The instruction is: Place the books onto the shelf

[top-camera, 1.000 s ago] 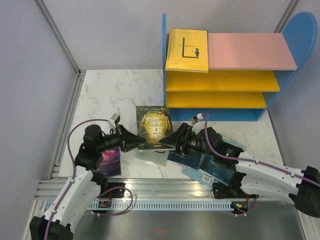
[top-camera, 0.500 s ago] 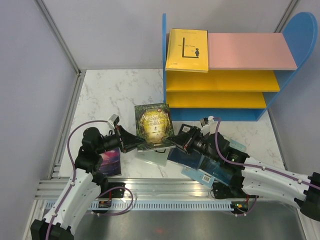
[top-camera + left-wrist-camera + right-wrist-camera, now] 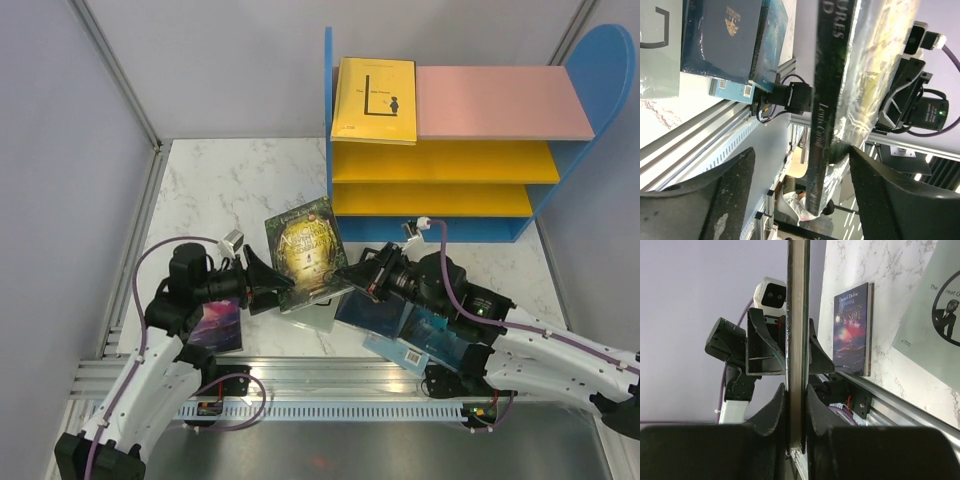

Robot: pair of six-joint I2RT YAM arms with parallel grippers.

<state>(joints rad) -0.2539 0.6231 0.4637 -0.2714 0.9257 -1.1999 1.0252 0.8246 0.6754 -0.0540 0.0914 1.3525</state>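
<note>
The marble tabletop (image 3: 240,180) carries the shelf (image 3: 600,60) at its far right. The shelf holds one thing: a yellow book (image 3: 374,100) lying flat on the left end of the pink top board (image 3: 510,100). No book shows on the two yellow boards (image 3: 440,160) below it, as far as the overhead view reaches.

The green book (image 3: 308,252) is off the tabletop, tilted, between the two arms and well short of the shelf. Under and beside it lie the others: a purple book (image 3: 220,322) by the left arm, and a navy book (image 3: 365,312) stacked on a teal one beneath the right arm.

The right tool (image 3: 345,282) is clenched on the green book's edge, its fingers pressed flat against both covers. The left tool (image 3: 280,285) is released, with its fingers spread wide on either side of the spine and not pinching it.

The likely trouble is that a stiff hardcover gripped at one edge may swivel in that single pinch and slip out. The left fingers straddling the spine could also snag it if the right arm moves off first. At the shelf, a tilted book could catch on the front of a board.
</note>
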